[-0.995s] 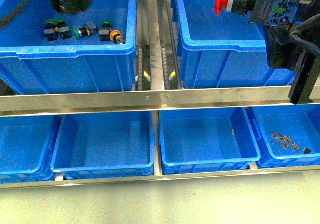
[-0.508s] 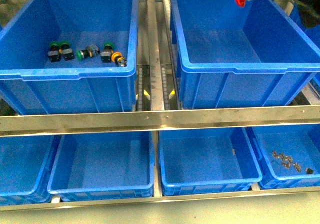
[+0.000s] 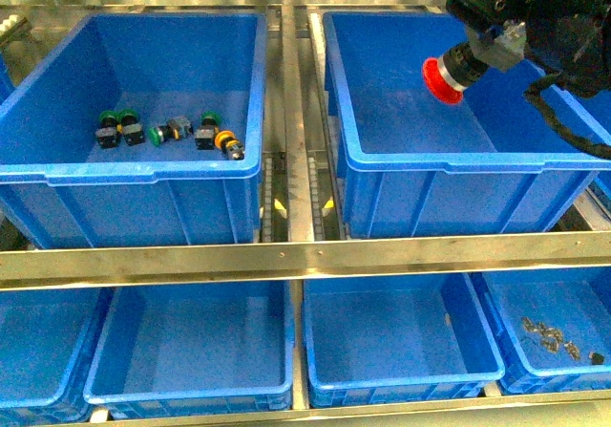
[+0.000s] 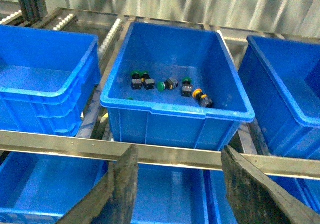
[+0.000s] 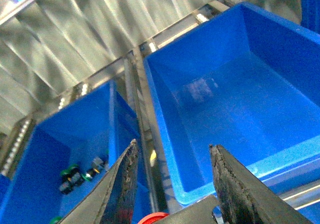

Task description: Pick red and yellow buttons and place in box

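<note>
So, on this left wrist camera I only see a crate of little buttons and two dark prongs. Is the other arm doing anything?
Observer: Yes. The front view shows the right gripper carrying a red button.
Operator: Whereabouts?
Observer: It hangs over the right-hand crate, not yet set down.
Operator: Anything on the shelf below?
Observer: Some small dark parts lie in the lower right bin.

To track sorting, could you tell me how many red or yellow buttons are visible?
2: red button in the right gripper above the right crate; yellow button in the left crate. Others may be hidden.
</note>
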Motion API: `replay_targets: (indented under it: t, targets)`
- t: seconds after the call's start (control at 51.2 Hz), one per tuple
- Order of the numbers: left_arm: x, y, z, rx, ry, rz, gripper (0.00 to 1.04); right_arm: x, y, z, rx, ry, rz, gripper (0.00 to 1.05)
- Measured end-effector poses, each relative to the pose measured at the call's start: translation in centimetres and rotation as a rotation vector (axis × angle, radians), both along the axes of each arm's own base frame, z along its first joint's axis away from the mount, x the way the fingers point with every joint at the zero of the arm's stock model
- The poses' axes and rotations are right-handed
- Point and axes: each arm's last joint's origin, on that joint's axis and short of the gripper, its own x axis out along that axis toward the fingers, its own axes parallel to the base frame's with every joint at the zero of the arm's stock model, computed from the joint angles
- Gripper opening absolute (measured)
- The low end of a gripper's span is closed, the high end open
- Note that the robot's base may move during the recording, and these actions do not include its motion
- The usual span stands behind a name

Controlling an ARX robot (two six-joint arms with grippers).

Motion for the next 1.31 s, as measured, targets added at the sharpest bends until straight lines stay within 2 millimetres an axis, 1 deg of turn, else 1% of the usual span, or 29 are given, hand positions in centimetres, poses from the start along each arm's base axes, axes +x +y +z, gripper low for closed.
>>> replay_targets:
  t: [0.078,0.234,0.332,0.761,0.878,0.898,1.035,1.054,1.191,1.249,1.269,1.288,1.308]
  targets:
    - [0.0,0.0,-1.3,0.04,0.01,-0.004,0.28,-0.1,0.0,-0.4,-0.033,0.01,-0.001,0.38]
    - [0.0,0.0,-1.5,0.059,0.004,-0.003,0.02,-0.1,-0.1,-0.5,-0.066,0.015,-0.008,0.38]
    - [0.0,0.0,-2.1,0.064,-0.001,-0.003,0.02,-0.1,0.0,-0.6,-0.096,0.022,-0.011,0.38]
    - [-0.1,0.0,-2.1,0.067,-0.009,-0.003,0.02,-0.2,0.1,-1.0,-0.114,0.033,0.0,0.38]
    - [-0.1,0.0,-2.1,0.067,-0.009,-0.003,0.23,-0.1,0.0,-1.0,-0.11,0.033,0.002,0.38]
    - [-0.1,0.0,-2.1,0.067,-0.009,-0.003,0.25,-0.1,0.0,-1.0,-0.11,0.033,0.001,0.38]
    - [-0.1,0.0,-2.1,0.067,-0.009,-0.003,0.5,-0.1,-0.2,-1.1,-0.091,0.044,-0.003,0.38]
    - [-0.1,0.0,-2.1,0.067,-0.009,-0.003,0.52,-0.1,-0.2,-1.1,-0.088,0.044,-0.002,0.38]
    - [-0.1,0.0,-2.1,0.067,-0.009,0.001,0.77,-0.1,-0.2,-1.2,-0.074,0.049,0.004,0.38]
    - [-0.1,0.0,-2.1,0.067,-0.009,-0.001,0.93,-0.2,0.1,-1.2,-0.067,0.049,0.022,0.38]
    - [-0.1,0.0,-2.1,0.067,-0.009,-0.002,0.96,-0.2,0.1,-1.2,-0.067,0.05,0.019,0.38]
    - [-0.1,0.0,-2.1,0.068,-0.009,-0.001,0.99,-0.1,0.0,-1.2,-0.067,0.05,0.014,0.38]
    - [-0.1,0.0,-2.1,0.068,-0.009,-0.001,0.98,-0.1,-0.1,-1.2,-0.067,0.05,0.011,0.38]
